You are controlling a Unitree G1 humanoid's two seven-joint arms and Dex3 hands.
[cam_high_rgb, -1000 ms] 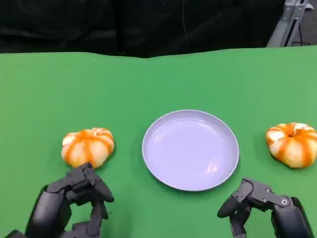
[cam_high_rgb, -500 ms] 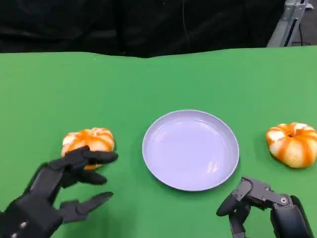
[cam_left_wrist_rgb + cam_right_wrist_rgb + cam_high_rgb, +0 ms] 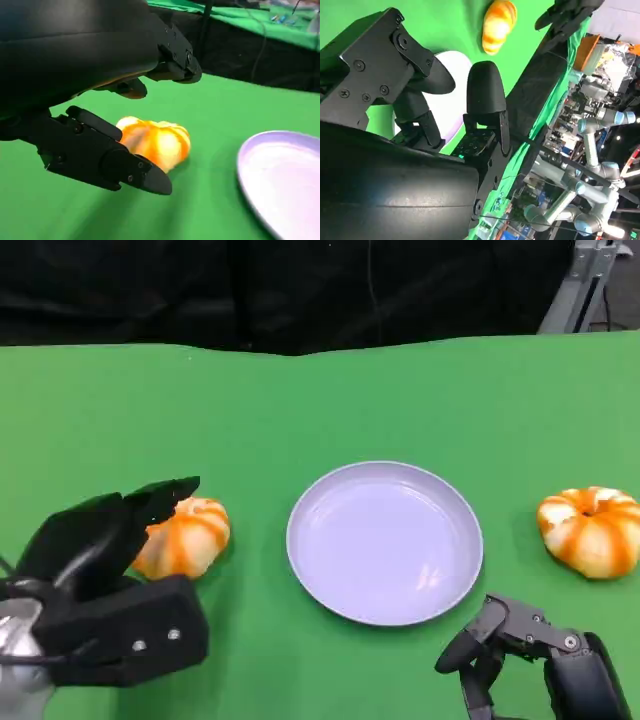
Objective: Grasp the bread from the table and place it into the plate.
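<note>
Glossy ribbed orange bread (image 3: 188,538) between spread left hand (image 3: 110,570) fingers (image 3: 107,157), smooth round plate (image 3: 385,542)

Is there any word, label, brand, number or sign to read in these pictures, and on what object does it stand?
None: no readable text on the plate, the two breads, the green table, the left hand or the right hand.
Background clutter in the right wrist view: too blurred to read.
</note>
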